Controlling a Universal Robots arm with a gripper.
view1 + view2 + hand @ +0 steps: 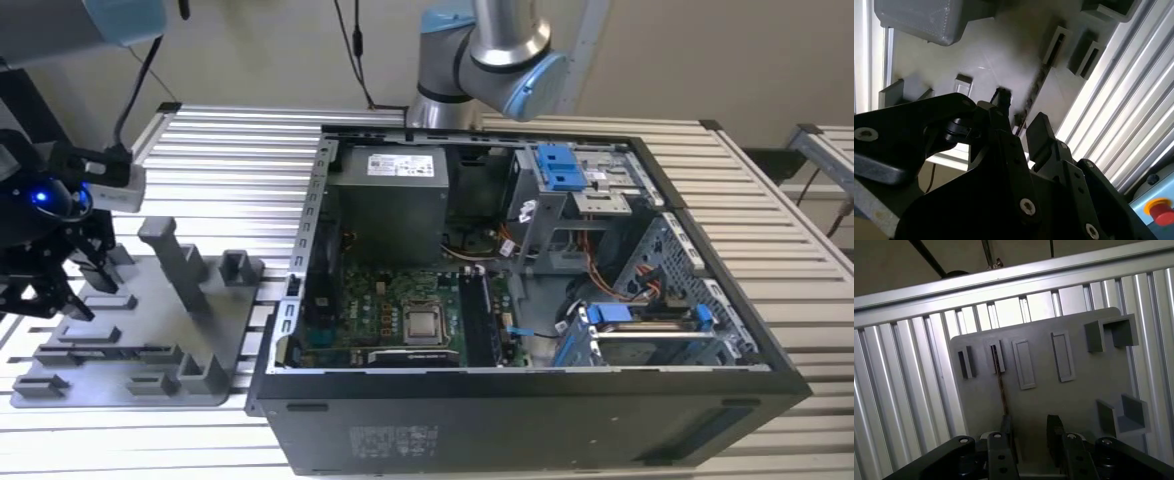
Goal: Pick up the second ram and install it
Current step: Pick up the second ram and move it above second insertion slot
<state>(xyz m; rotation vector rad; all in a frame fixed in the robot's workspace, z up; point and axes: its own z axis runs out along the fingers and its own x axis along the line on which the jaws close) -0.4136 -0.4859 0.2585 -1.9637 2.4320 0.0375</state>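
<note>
Second ram stands in gray holder beside spread claw.

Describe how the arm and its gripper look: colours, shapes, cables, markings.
The arm is silver-grey tubing with round joints capped in pale blue. The gripper is matt black, and its two fingers are built of flat linkage bars pinned with silver screws. In the exterior view a blue light glows on its body and a black cable runs up from it.

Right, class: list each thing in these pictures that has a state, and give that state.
gripper: open, low over the holder.
second ram: on edge in a holder slot, not lifted.
holder: lying flat.
computer case: open, side panel off.
</note>
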